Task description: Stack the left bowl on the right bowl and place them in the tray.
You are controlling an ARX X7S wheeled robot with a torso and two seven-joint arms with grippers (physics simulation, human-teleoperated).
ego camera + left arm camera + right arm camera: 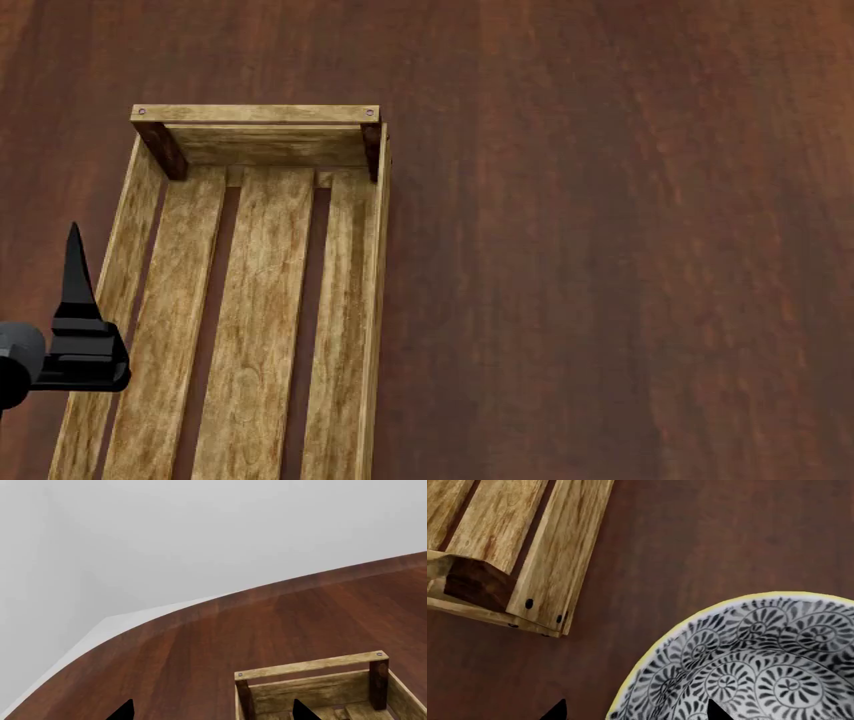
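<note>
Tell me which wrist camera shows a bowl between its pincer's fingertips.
The right wrist view: a patterned bowl with a yellow rim lies beside the tray. The left wrist view shows only the tray's end and bare table, no bowl.

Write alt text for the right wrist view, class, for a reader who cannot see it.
A white bowl with black swirl patterns and a yellow rim sits on the dark reddish wooden table, beside one corner of the light-wood slatted tray. Two black fingertips show, one on each side of the bowl's rim.

The desk is dark reddish-brown wood with long streaked grain and a rounded edge; beyond that edge lies pale grey floor; behind it stands a plain light-grey wall, evenly lit.
</note>
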